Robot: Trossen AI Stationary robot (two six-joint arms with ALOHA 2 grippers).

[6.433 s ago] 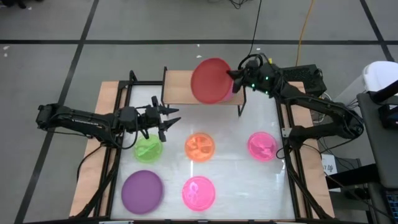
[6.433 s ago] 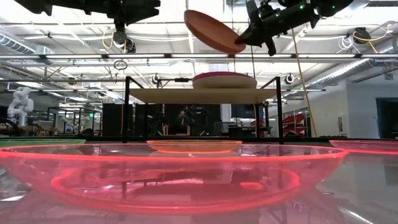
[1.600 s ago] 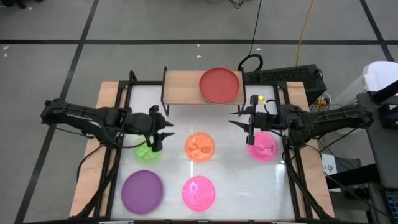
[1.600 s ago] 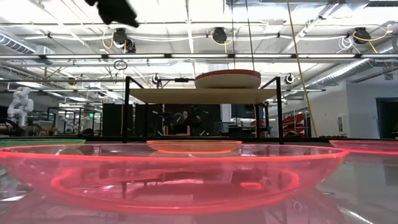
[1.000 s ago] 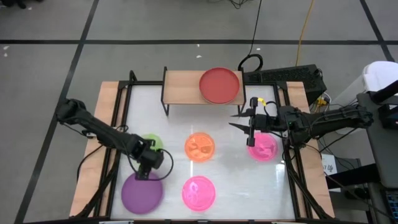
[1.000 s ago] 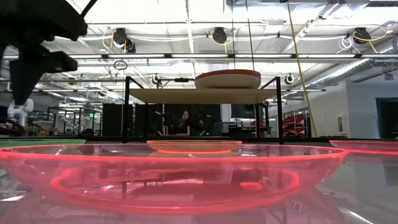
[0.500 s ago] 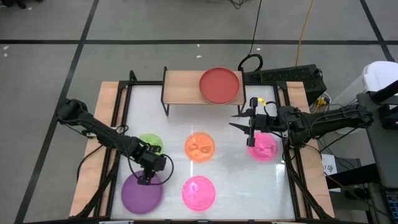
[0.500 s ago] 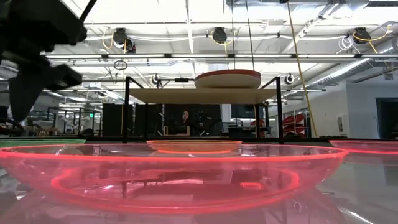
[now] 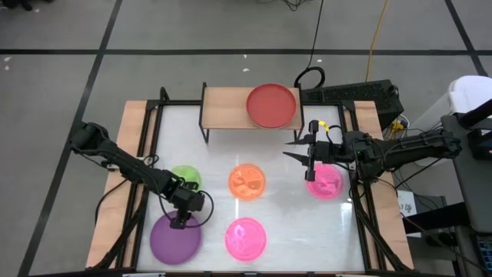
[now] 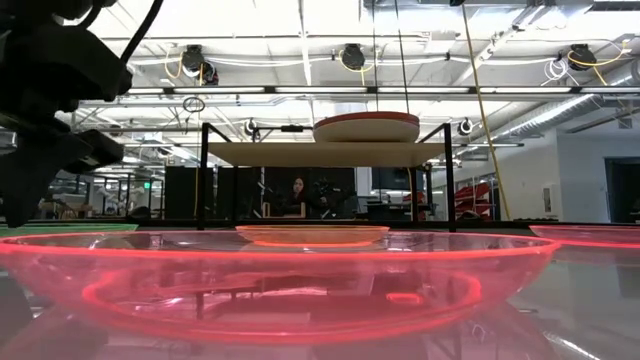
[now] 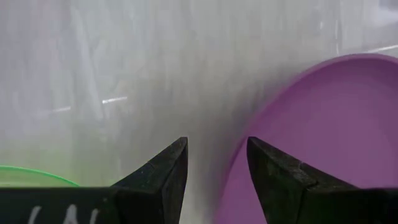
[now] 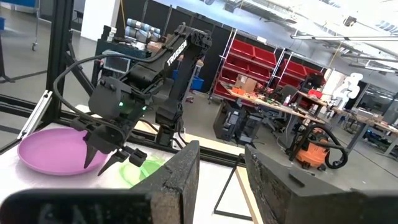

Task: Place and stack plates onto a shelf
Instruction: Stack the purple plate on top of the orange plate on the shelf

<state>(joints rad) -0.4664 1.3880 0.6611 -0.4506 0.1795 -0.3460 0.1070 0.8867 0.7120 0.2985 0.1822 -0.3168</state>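
— Five plates are on the white tabletop (image 9: pixel 292 223), by my count from the high view. What is on the shelf so far?

— On the low light-wood shelf on thin black legs (image 9: pixel 223 108), at upper centre of the high view, a large round red plastic plate (image 9: pixel 271 105) sits on the right half. The low view shows a paler rim under it, so I judge it a stack, though I cannot count it. The shelf's left half is bare.

— And what is left?

— A large round purple plastic plate (image 9: pixel 175 237) at lower left, a small green plate (image 9: pixel 186 178) just above it, a small orange plate (image 9: pixel 247 181) in the middle, a small pink patterned plate (image 9: pixel 246 238) at lower centre, and another pink plate (image 9: pixel 325 181) at right. So roughly half the job remains, I judge.

— Where are the arms?

— The left gripper (image 9: pixel 181 223) is low over the upper rim of the purple plate; its wrist view shows the fingers slightly apart, straddling that rim, not clamped. It looks to be the next pick. The right gripper (image 9: pixel 296 150) hangs at centre right, between the shelf and the right-hand pink plate, fingers spread, holding nothing.
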